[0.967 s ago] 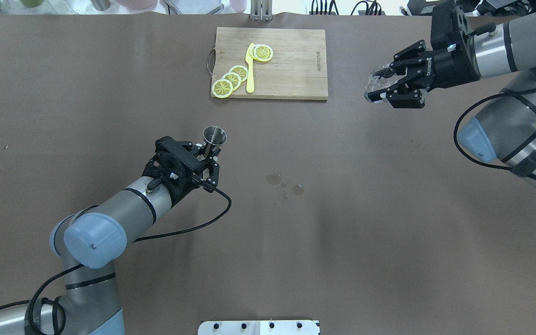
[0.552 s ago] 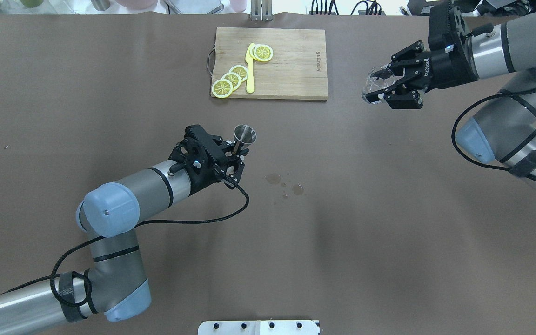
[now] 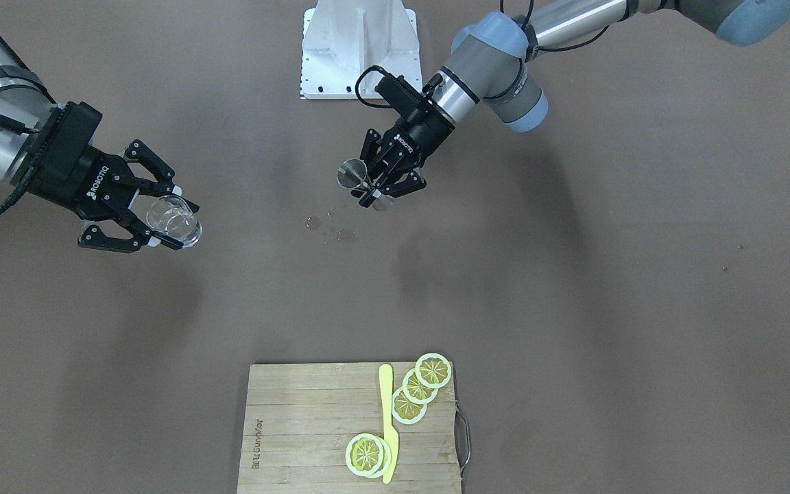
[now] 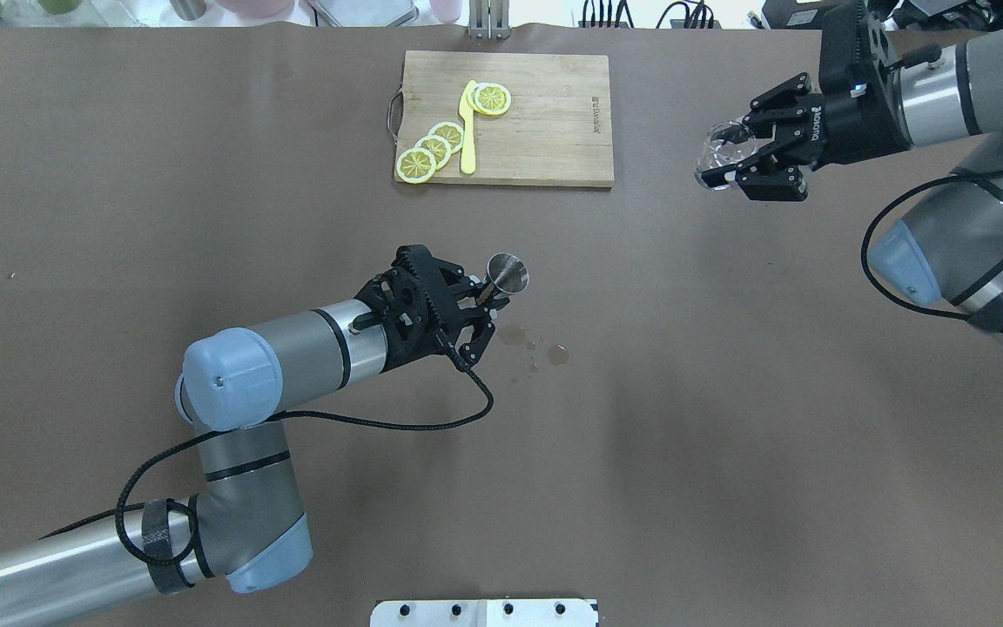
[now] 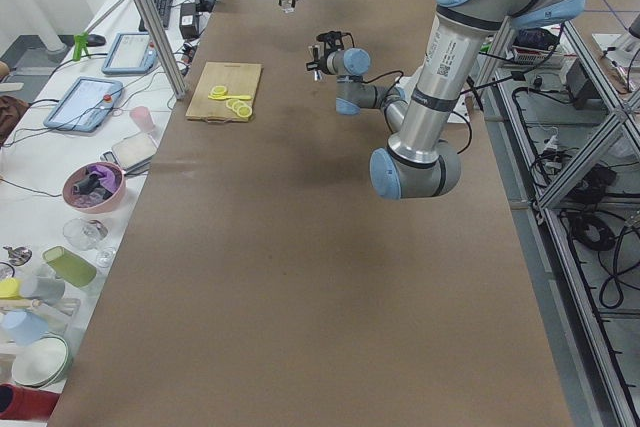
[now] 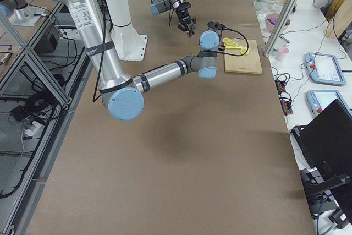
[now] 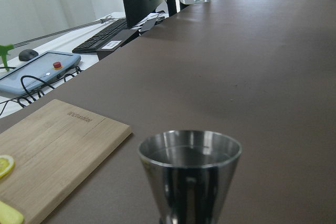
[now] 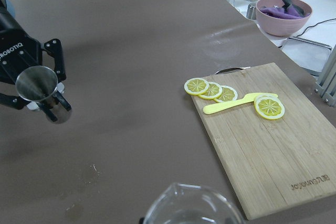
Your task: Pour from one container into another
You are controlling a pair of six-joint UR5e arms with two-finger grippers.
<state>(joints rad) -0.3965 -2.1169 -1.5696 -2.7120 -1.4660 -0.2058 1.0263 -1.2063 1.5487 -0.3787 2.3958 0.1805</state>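
Note:
A steel jigger (image 4: 508, 272) is pinched at its waist by my left gripper (image 4: 488, 298), shut on it, above the table's middle. From the front the jigger (image 3: 352, 173) is held tilted in that gripper (image 3: 371, 190). The left wrist view shows its open cup (image 7: 189, 169) close up. Far to the right, my right gripper (image 4: 741, 162) is shut on a clear glass (image 4: 717, 157) held off the table. In the front view the glass (image 3: 174, 221) sits at the left. Its rim (image 8: 191, 209) fills the bottom of the right wrist view, which also shows the jigger (image 8: 37, 85).
A wooden cutting board (image 4: 554, 122) at the far side carries lemon slices (image 4: 432, 150) and a yellow knife (image 4: 468, 131). Small wet spots (image 4: 536, 344) mark the brown table just right of the left gripper. Cups and bowls stand off the table's far edge.
My left arm has swung to the right, carrying the jigger from left of centre to the table's middle. The right gripper with the glass has shifted slightly right.

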